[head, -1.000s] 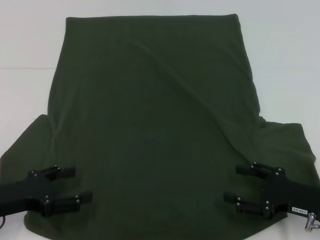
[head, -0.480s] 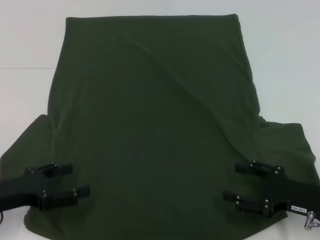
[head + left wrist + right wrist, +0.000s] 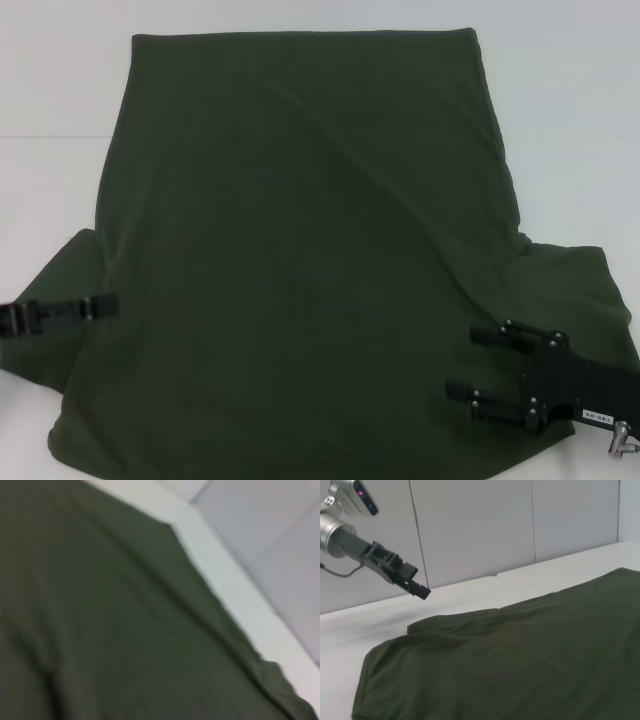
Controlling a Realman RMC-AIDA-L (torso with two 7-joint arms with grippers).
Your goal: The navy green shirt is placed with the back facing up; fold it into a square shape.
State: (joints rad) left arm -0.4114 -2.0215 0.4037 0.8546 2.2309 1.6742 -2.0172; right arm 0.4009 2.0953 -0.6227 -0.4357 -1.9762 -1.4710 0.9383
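Observation:
The navy green shirt [image 3: 300, 250] lies flat on the white table [image 3: 50, 80], plain side up, with both sleeves toward me. My right gripper [image 3: 462, 363] hovers open over the shirt's near right part, beside the right sleeve [image 3: 580, 290], with nothing between its fingers. Over the left sleeve, my left gripper [image 3: 100, 306] shows edge-on as a single thin bar. The right wrist view shows that left gripper [image 3: 422, 591] raised above the table, beyond the shirt [image 3: 520, 655]. Shirt cloth [image 3: 100, 630], white table and grey wall panels fill the left wrist view.
White table surface [image 3: 570, 120] shows on both sides of the shirt and beyond its far hem. Grey wall panels [image 3: 480, 530] rise behind the table. The table's edge [image 3: 235, 595] runs close beside the shirt.
My left gripper has pulled back to the left off the shirt body and rolled, so it now shows edge-on over the sleeve. The right gripper and shirt have stayed put.

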